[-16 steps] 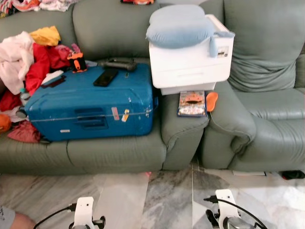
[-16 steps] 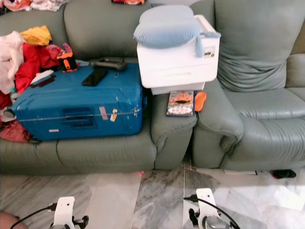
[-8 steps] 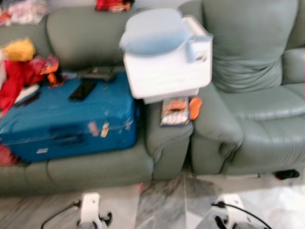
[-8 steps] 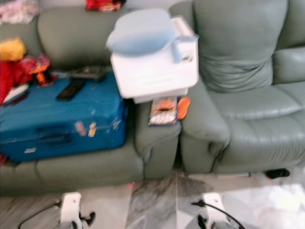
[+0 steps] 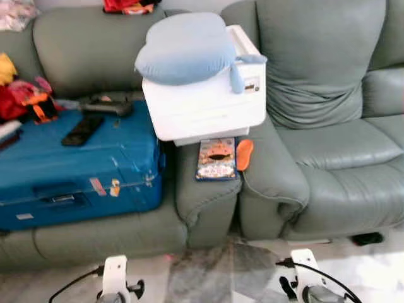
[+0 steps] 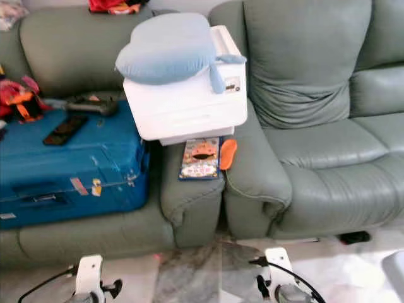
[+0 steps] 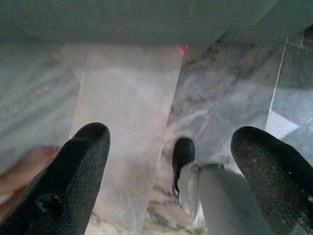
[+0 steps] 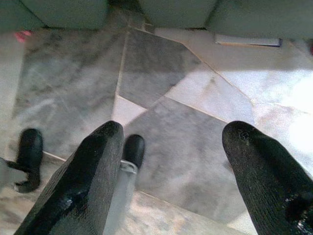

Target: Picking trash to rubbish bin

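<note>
Left gripper (image 7: 168,171) and right gripper (image 8: 171,166) both spread wide, holding nothing, high over marble floor (image 8: 195,93). On sofa armrest (image 5: 208,189): flat snack packet (image 5: 216,159) beside orange item (image 5: 244,153), at white printer's (image 5: 208,107) front edge. Blue suitcase (image 5: 76,164) on seat.

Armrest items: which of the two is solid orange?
The small oval object, on the right side of the armrest; the flat packet touching it is blue-edged with printed pictures.
</note>
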`<state>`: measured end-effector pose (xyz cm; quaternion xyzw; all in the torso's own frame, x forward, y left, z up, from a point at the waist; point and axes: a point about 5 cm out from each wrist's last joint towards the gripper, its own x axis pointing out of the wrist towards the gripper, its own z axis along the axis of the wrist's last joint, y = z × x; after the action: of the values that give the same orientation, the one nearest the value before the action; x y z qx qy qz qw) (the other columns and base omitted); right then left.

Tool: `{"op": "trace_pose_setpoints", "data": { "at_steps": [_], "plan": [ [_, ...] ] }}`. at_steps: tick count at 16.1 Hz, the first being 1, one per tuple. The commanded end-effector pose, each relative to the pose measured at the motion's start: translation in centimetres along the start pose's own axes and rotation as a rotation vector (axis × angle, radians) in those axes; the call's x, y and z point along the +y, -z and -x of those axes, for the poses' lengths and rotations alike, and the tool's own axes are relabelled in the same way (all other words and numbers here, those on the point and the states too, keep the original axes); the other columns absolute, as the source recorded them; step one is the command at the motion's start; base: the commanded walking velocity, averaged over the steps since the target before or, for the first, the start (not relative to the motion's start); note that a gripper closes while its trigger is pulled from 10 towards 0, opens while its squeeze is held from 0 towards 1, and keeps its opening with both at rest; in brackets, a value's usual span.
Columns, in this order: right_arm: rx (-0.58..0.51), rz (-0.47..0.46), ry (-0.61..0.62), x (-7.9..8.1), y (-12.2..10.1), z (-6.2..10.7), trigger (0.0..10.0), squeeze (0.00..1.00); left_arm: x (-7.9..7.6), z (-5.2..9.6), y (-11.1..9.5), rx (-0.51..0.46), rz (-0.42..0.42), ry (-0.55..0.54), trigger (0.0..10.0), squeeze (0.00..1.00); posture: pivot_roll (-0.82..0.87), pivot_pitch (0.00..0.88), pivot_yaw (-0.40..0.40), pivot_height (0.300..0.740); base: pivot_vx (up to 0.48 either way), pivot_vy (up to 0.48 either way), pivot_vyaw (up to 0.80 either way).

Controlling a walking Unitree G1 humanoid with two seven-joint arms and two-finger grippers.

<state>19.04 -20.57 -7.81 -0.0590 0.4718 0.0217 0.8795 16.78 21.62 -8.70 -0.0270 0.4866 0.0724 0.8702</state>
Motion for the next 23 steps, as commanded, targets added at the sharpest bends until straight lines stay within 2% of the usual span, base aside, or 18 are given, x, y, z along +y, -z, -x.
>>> {"op": "trace_pose_setpoints", "data": {
  "at_steps": [1, 14, 23],
  "plan": [
    [-0.005, -0.013, -0.028, 1.13, -0.25, -0.16, 10.0, 0.00, 0.93, 0.14, 0.49, 0.022, 0.003, -0.028, 10.0, 0.00, 0.02, 0.035, 0.041, 0.740, 0.000, 0.000, 0.00],
    [-0.007, 0.005, -0.040, 1.13, -0.25, -0.15, 10.0, 0.00, 0.86, 0.15, 0.59, 0.026, 0.021, -0.030, 10.0, 0.00, 0.01, 0.037, 0.043, 0.740, 0.000, 0.000, 0.00],
    [-0.010, 0.015, -0.046, 1.48, -0.52, -0.22, 10.0, 0.00, 0.86, 0.18, 0.98, 0.044, 0.023, -0.035, 10.0, 0.00, 0.01, 0.038, 0.044, 0.740, 0.000, 0.353, 0.00]
  ]
}}
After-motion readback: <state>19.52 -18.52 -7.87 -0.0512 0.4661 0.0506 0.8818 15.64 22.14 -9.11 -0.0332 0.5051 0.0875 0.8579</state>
